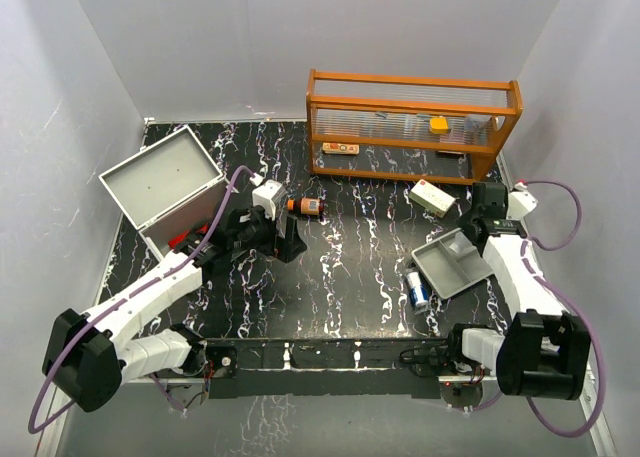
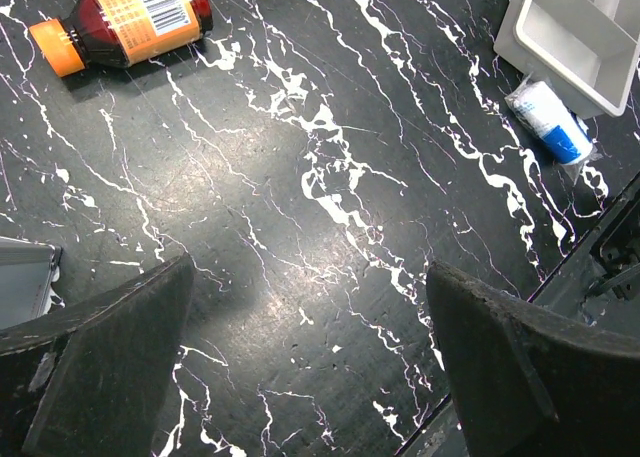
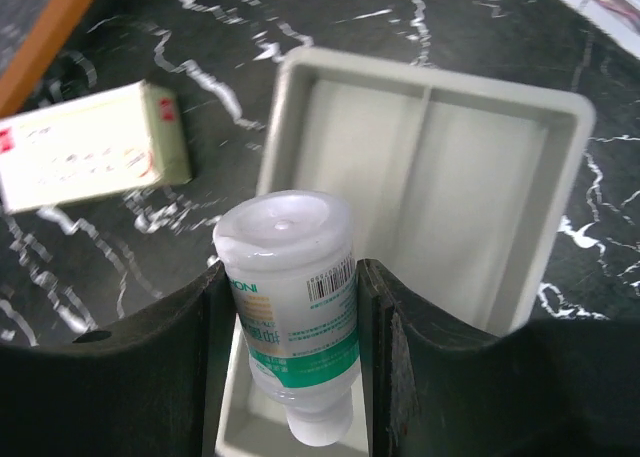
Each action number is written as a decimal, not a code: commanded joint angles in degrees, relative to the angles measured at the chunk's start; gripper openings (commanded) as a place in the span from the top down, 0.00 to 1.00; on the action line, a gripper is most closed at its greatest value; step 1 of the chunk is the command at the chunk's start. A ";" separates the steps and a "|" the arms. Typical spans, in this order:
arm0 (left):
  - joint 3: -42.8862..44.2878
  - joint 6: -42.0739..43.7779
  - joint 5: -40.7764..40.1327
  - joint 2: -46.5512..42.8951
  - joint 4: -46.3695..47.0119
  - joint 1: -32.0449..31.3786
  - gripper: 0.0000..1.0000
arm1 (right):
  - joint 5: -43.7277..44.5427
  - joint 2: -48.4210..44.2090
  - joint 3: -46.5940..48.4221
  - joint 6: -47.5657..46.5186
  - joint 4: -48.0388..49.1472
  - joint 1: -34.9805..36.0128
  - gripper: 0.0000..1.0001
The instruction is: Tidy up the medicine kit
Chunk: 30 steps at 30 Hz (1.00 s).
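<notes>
My right gripper (image 3: 290,322) is shut on a white bottle with a green label (image 3: 296,277), held cap-down over the far corner of a white two-compartment tray (image 3: 440,87). In the top view the right gripper (image 1: 478,227) is over the tray (image 1: 452,267). My left gripper (image 2: 310,357) is open and empty above bare table; in the top view it (image 1: 285,239) sits just right of the open grey kit box (image 1: 160,182). A brown bottle with an orange cap (image 1: 306,206) lies beyond it and also shows in the left wrist view (image 2: 125,22).
A blue and white wrapped roll (image 1: 417,289) lies by the tray's near-left corner. A white carton with red print (image 1: 432,197) lies left of the right gripper. A wooden rack (image 1: 410,117) with small items stands at the back. Something red (image 1: 181,240) lies by the kit box's near side.
</notes>
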 commanded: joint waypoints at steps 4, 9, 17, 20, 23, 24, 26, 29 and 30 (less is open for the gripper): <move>0.07 0.78 0.75 -0.72 1.08 -0.32 0.01 | 1.03 5.92 1.14 2.32 7.28 -5.10 0.65; 0.89 0.67 1.57 0.63 0.32 -0.25 0.01 | -0.79 8.06 -1.68 4.26 10.48 -5.09 0.65; 0.96 0.67 1.45 1.10 0.36 -0.26 0.01 | -6.51 10.28 -2.77 2.60 11.67 -5.13 0.65; 0.91 0.67 1.45 1.40 0.43 -0.27 0.01 | -8.76 9.65 -3.99 3.48 13.03 -5.03 0.65; 1.04 0.67 1.41 1.64 0.36 -0.30 0.01 | -10.89 10.41 -4.16 4.69 13.10 -4.93 0.65; 1.16 0.67 1.37 1.71 0.36 -0.28 0.01 | -11.41 10.79 -4.07 5.22 13.11 -4.73 0.65; 1.14 0.75 1.24 1.80 0.25 -0.26 0.01 | -11.84 11.29 -3.94 5.83 13.20 -4.02 0.65; 1.14 0.84 1.02 1.75 0.16 -0.25 0.01 | -11.97 11.95 -3.83 8.79 13.83 -2.53 0.64; 1.16 0.84 0.94 1.75 0.14 -0.26 0.01 | -12.10 12.26 -3.73 9.43 14.04 -2.05 0.64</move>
